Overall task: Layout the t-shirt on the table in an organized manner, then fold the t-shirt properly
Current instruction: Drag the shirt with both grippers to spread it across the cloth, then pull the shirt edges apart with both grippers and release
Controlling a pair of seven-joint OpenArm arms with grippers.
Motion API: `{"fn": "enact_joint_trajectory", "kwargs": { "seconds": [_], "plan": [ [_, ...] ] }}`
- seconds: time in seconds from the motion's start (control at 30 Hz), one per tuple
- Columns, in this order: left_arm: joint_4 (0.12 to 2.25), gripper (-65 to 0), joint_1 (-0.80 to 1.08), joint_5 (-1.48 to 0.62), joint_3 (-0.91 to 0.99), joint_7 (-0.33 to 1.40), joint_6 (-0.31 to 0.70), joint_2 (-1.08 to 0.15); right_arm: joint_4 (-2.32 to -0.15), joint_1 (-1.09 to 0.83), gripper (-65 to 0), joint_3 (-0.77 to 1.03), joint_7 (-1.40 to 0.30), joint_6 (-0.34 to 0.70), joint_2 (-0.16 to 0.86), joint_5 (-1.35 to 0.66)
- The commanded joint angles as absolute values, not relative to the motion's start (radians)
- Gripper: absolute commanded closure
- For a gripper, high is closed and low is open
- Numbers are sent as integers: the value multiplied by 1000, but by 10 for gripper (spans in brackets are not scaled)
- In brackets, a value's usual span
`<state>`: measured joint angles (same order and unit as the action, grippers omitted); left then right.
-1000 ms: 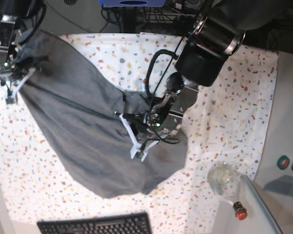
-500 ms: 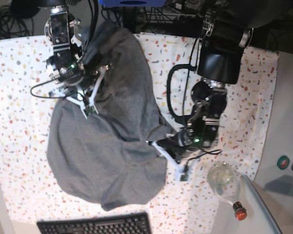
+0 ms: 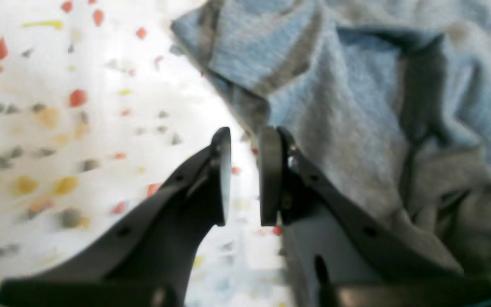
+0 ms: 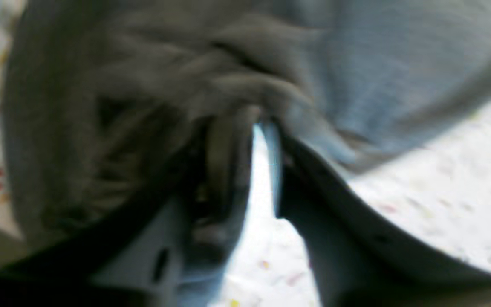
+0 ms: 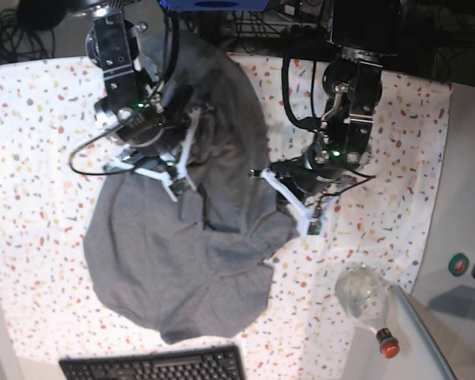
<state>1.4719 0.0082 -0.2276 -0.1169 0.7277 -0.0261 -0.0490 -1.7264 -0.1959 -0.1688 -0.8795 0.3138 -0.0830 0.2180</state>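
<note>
Garment: we find the heather-grey soft cotton t-shirt (image 5: 182, 261) bunched on the table, its long axis running from the far edge down toward the black keyboard (image 5: 154, 366), which lies just past its near hem. The far end is narrow and gathered; the near end spreads in a rounded lobe.

Surface: the white table cloth flecked with red, yellow, grey and orange (image 5: 32, 158) lies bare to either side of the shirt. A clear round bottle with a red cap (image 5: 368, 305) rests near the keyboard's right, apart from the shirt.

Room: a plain white counter (image 5: 463, 206) borders the cloth beyond the bottle; dark cables and stands sit behind the far edge.

Left gripper (image 3: 245, 177): in its wrist view we see the fingers a narrow gap apart, flecked cloth visible between them, the shirt's edge touching the outer side of one finger. Nothing is clamped.

Right gripper (image 4: 256, 166): fingers slightly apart, bright cloth showing through the gap; grey folds drape over the tips. The view is blurred.

Views: only the base view shows the shirt's full outline; only the wrist views show the gaps.
</note>
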Motion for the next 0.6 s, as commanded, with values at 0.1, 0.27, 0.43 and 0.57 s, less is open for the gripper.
{"fn": "enact_joint_trajectory", "kwargs": {
  "seconds": [0.1, 0.27, 0.43, 0.57],
  "plan": [
    [1363, -110, -24, -254, -306, 601, -12, -22, -1773, -168, -203, 7, -872, 311, -51, 229],
    [1201, -107, -44, -240, -390, 556, -12, 15, -1595, 18, -207, 231, -780, 311, -28, 229],
    [1188, -105, 12, -58, -323, 556, -12, -27, -1356, 208, -207, 295, -754, 311, 16, 231],
    [1242, -105, 70, 54, -165, 556, -8, -58, -1182, 309, -207, 294, -704, 311, 27, 229]
  ]
}}
